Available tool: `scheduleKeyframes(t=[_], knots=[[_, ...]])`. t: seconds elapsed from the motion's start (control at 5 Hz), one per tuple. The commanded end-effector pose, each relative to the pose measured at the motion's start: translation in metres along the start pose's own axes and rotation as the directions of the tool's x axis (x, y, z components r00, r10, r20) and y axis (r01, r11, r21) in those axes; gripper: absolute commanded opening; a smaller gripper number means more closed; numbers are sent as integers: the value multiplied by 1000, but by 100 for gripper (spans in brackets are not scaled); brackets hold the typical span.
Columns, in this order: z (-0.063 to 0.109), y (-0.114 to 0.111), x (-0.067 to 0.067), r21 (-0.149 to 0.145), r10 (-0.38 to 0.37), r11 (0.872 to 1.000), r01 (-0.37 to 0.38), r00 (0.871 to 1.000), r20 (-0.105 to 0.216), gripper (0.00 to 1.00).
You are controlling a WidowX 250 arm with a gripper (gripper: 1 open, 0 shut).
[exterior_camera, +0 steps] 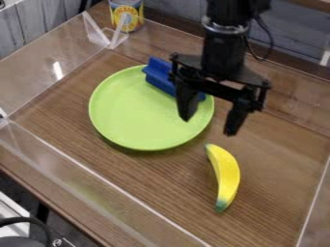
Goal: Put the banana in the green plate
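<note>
The end effector [215, 114] hangs from a black arm that comes down from the top of the view, pointing straight down at the table [277, 116], with its two dark fingers [237, 111] spread wide apart and nothing between them. One finger stands over the right-hand rim of the green plate [135, 116], the other over bare wood just to the right of the plate. The banana [225, 175] lies flat on the table — off the plate, just beside its lower right edge and not touching it as far as the view shows. It is yellow and gently curved, running from a point near the plate's rim down toward the front of the table, where its greenish-dark tip ends. The end effector sits above and a little to the left of the banana's upper end, apart from it; neither finger touches the fruit. On the far side of the green plate rests a blue rectangular block [161, 75], lying at an angle, partly hidden behind the arm. The plate's near half is bare. Clear plastic walls [52, 68] ring the wooden table, one rising along the left and another along the front edge. Beyond the back wall stands a yellow container [125, 14] with a printed label — too blurred to read.
</note>
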State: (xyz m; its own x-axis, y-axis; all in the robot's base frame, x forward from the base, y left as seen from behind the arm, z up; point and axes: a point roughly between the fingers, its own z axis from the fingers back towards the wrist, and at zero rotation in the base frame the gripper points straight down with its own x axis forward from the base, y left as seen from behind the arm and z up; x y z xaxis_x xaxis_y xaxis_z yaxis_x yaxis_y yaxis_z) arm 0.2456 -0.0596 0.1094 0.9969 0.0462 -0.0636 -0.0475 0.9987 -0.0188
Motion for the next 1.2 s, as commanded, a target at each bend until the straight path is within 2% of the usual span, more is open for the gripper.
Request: scheduleKeyframes(t=[0.0, 0.4, 0.6, 1.0], knots=[[5, -12, -3, -17, 8, 1000, -7, 998, 61, 100], [-18, -26, -8, -21, 20, 1000, -18, 995, 98, 100], [-31, -27, -8, -23, 23, 1000, -21, 994, 103, 100], [-45, -29, -9, -21, 25, 999, -23, 995, 92, 100]])
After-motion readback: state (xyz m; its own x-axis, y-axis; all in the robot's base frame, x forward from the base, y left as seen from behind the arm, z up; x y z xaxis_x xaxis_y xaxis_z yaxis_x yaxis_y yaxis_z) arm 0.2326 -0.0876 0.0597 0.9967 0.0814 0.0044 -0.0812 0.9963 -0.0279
